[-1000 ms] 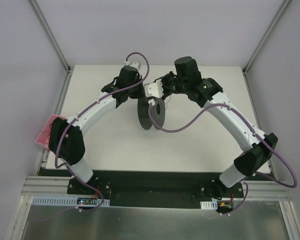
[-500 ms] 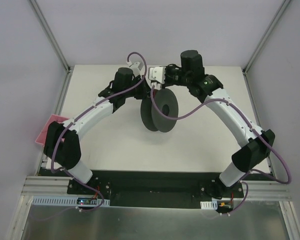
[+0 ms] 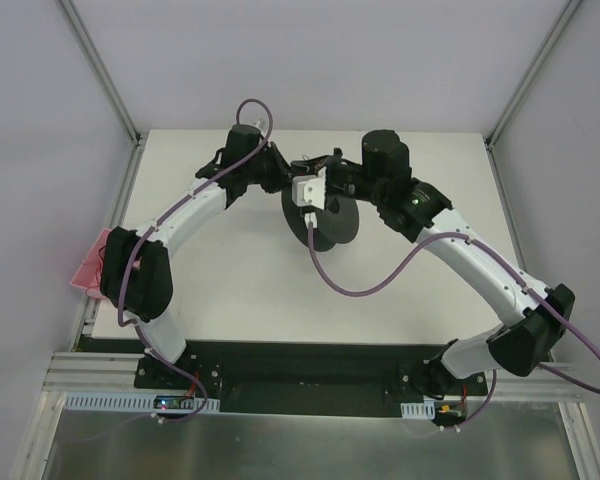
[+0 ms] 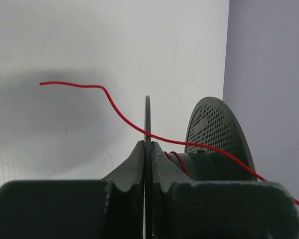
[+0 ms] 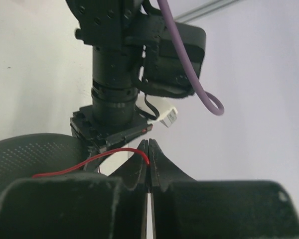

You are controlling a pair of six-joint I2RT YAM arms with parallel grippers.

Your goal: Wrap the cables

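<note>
A black spool (image 3: 332, 222) is held up on edge over the table's back middle. In the left wrist view, my left gripper (image 4: 147, 144) is shut on the spool's thin solid flange (image 4: 147, 117). The perforated flange (image 4: 215, 133) stands to its right, with a few red turns on the hub (image 4: 176, 160). The thin red cable (image 4: 114, 107) crosses over the flange, and its free end sticks out left in the air above the table. My right gripper (image 5: 149, 142) is shut on the red cable (image 5: 89, 167), which runs left over the perforated flange (image 5: 30, 154). In the top view both grippers meet at the spool.
The left arm's black wrist (image 5: 117, 74) hangs close in front of my right gripper. A thick purple robot cable (image 3: 365, 285) loops over the white table (image 3: 230, 290). A pink bin stands at the left edge. Grey walls (image 3: 330, 60) enclose the back and sides.
The spool has shifted right and back and turned. My left wrist has swung further back, and my right gripper has risen a little.
</note>
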